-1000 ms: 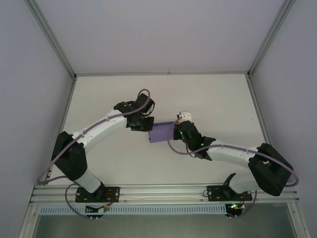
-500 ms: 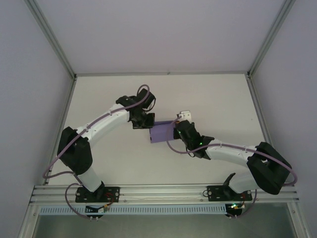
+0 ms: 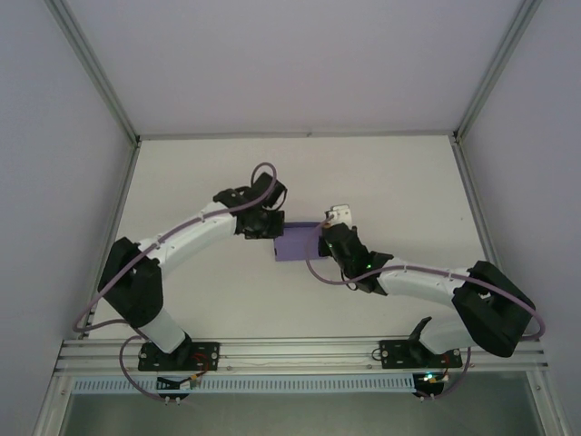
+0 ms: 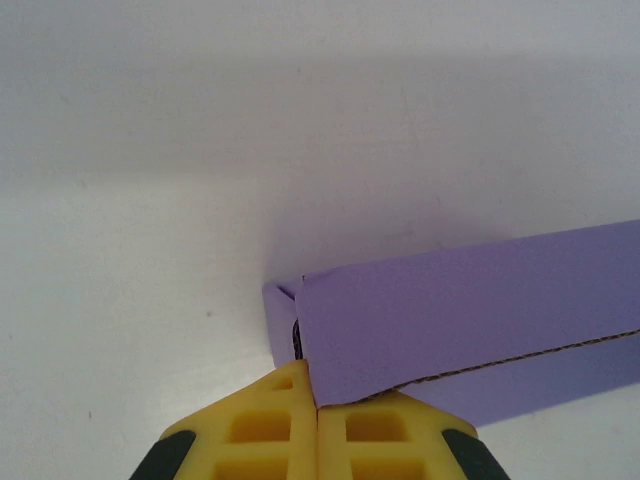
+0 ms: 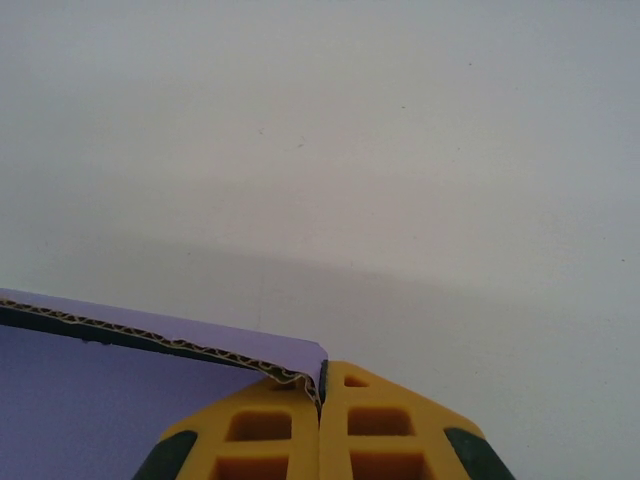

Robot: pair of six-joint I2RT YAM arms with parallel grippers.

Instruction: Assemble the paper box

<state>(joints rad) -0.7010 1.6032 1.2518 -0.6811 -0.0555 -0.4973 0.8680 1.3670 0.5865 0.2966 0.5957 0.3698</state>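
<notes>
The box (image 3: 297, 243) lies lengthwise between the arms. The left fingers (image 4: 265, 435), pressed together, touch its left end; the right fingers (image 5: 380, 425), pressed together too, touch its right end.

Lab robot cell, white table (image 3: 390, 173), aluminium frame rails (image 3: 300, 355)

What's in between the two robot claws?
The purple paper box, seen from the top camera; the left gripper and right gripper each pinch one end.
</notes>
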